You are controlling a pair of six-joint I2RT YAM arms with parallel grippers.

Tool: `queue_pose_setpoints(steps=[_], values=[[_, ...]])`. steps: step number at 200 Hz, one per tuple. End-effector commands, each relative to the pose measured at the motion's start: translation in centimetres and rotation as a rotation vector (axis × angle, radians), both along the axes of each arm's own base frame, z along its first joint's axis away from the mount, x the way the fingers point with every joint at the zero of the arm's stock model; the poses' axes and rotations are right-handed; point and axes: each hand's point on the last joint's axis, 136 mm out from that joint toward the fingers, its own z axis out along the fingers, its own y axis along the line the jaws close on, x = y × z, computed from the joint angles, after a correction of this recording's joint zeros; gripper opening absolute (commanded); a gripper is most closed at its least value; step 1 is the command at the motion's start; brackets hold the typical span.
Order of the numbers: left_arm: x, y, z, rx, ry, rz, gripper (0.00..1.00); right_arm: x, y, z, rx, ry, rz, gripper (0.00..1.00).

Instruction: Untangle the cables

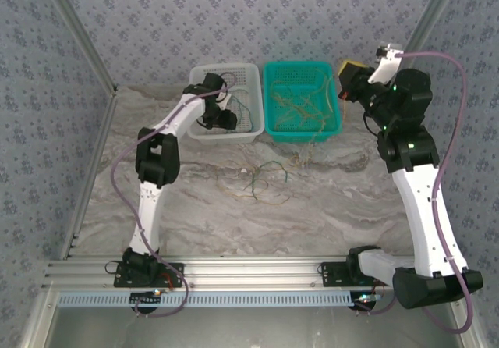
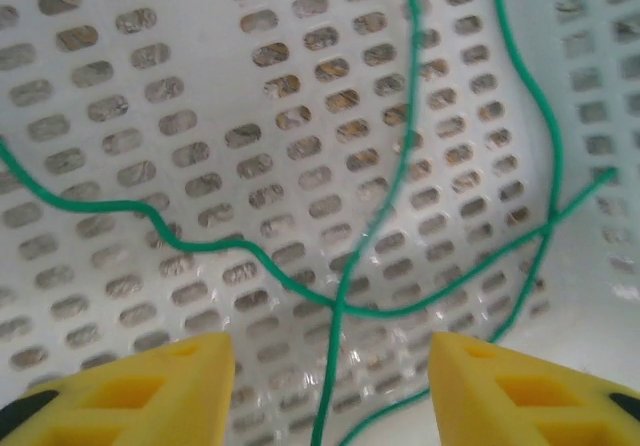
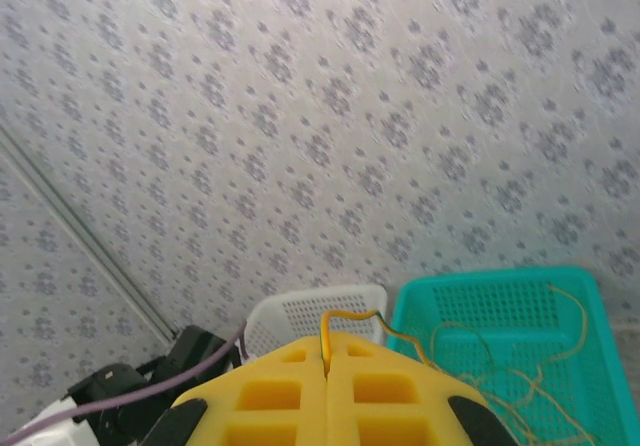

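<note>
Hanging over the white basket (image 1: 251, 70), the left gripper (image 2: 330, 366) stood spread above sorted green cables (image 2: 250, 251). The right gripper (image 3: 328, 351) pinched a yellow cable (image 3: 350, 315); a tangle (image 1: 261, 180) awaited sorting.

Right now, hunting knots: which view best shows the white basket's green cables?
Left wrist: the green cables cross close up on the white basket floor. Top external shows them faint and tiny; right wrist catches the basket's rim.

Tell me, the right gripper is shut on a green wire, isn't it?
Not quite. The right gripper is shut on a wire, but that wire is yellow, not green. The right wrist view shows it sticking up from between the closed fingers.
</note>
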Motion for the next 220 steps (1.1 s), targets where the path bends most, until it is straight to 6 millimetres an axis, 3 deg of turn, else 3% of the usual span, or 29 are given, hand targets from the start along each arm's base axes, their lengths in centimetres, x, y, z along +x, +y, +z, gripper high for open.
queue_pose_setpoints(steps=[1, 11, 40, 71, 96, 122, 126, 130, 150, 159, 182, 201, 220], values=[[-0.6, 0.3, 11.4, -0.038, -0.245, 0.037, 0.63, -0.9, 1.0, 5.0, -0.016, -0.120, 0.058, 0.00], [-1.2, 1.1, 14.0, -0.057, -0.314, 0.083, 0.79, -0.7, 1.4, 7.0, -0.022, -0.174, 0.075, 0.00], [-4.3, 3.5, 18.0, -0.120, -0.478, 0.200, 0.80, 1.3, 2.6, 12.8, -0.035, -0.318, 0.121, 0.00], [-7.7, 5.0, 17.7, -0.132, -0.544, 0.240, 0.79, 4.8, 4.1, 17.6, -0.052, -0.433, 0.175, 0.00], [-10.0, 5.5, 16.7, -0.143, -0.559, 0.241, 0.79, 10.3, 3.7, 17.2, -0.085, -0.461, 0.096, 0.00], [-12.1, 5.9, 16.2, -0.156, -0.569, 0.232, 0.80, 16.6, 2.7, 13.0, -0.113, -0.405, -0.003, 0.00], [-12.4, 6.0, 16.2, -0.158, -0.575, 0.232, 0.81, 17.5, 2.7, 12.1, -0.116, -0.388, -0.009, 0.00], [-12.7, 6.2, 16.3, -0.156, -0.584, 0.235, 0.88, 18.4, 2.6, 11.2, -0.121, -0.370, -0.013, 0.00], [-14.0, 7.0, 17.5, -0.161, -0.654, 0.251, 0.90, 21.7, 3.1, 6.2, -0.135, -0.258, -0.001, 0.00], [-14.4, 7.7, 18.1, -0.159, -0.694, 0.273, 0.96, 22.8, 3.4, 3.7, -0.135, -0.196, 0.011, 0.00], [-14.8, 8.4, 18.8, -0.170, -0.753, 0.292, 0.99, 24.4, 5.0, -2.6, -0.149, -0.064, 0.062, 0.00], [-14.9, 8.1, 19.2, -0.214, -0.792, 0.280, 0.98, 24.0, 6.4, -7.4, -0.176, 0.014, 0.080, 0.00], [-14.9, 8.8, 18.2, -0.200, -0.808, 0.312, 0.99, 23.0, 6.8, -11.7, -0.226, 0.056, 0.054, 0.00]])
